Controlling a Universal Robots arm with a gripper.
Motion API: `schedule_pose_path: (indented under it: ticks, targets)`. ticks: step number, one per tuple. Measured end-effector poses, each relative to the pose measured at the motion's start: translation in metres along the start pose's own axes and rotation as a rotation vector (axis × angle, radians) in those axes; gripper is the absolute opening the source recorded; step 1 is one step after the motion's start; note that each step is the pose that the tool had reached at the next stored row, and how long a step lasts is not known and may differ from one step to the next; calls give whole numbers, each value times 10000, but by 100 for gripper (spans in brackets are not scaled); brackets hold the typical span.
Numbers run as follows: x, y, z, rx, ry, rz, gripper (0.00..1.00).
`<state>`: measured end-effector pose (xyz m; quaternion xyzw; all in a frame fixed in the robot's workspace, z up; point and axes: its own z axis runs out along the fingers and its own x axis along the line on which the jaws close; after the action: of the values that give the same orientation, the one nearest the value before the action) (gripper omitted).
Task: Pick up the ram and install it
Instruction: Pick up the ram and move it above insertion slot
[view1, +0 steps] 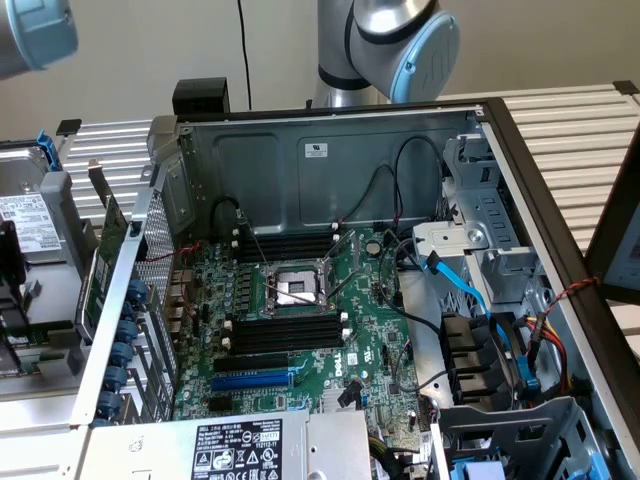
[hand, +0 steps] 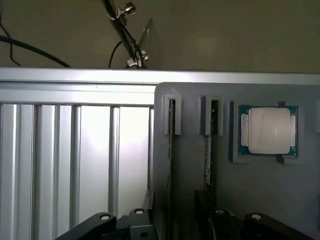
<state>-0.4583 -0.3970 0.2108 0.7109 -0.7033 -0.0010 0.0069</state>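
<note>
The ram, apparently edge-on, stands near the wide-spread tool.

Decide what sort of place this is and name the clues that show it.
Probably a robotics lab bench set up for computer assembly: an opened computer case with its motherboard bare, a robot arm behind it, and a grey parts holder carrying a processor.

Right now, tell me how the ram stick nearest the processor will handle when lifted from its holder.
The ram stick looks thin and flat, so probably stiff and light for its size. It stands on edge in a narrow slot of the grey holder, so a sideways push would likely jam or tip it. Its slim edge may slip in a grip.
</note>
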Motion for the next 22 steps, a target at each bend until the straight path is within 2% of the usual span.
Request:
schedule_pose_path:
  ticks: [10, 11, 12, 13, 15, 16, 18, 22]
  targets:
    - [11, -3, 105, 3, -1, 9, 45]
    - [12, -3, 115, 1, 0, 9, 43]
    - [13, -3, 124, 1, -1, 9, 36]
    - [14, -3, 129, -1, 1, 9, 36]
    - [15, -3, 134, -1, 1, 10, 24]
    - [16, -3, 134, 0, 0, 11, 24]
    - [17, -4, 127, 2, 10, 14, 13]
    - [19, -1, -17, 1, 24, 20, 13]
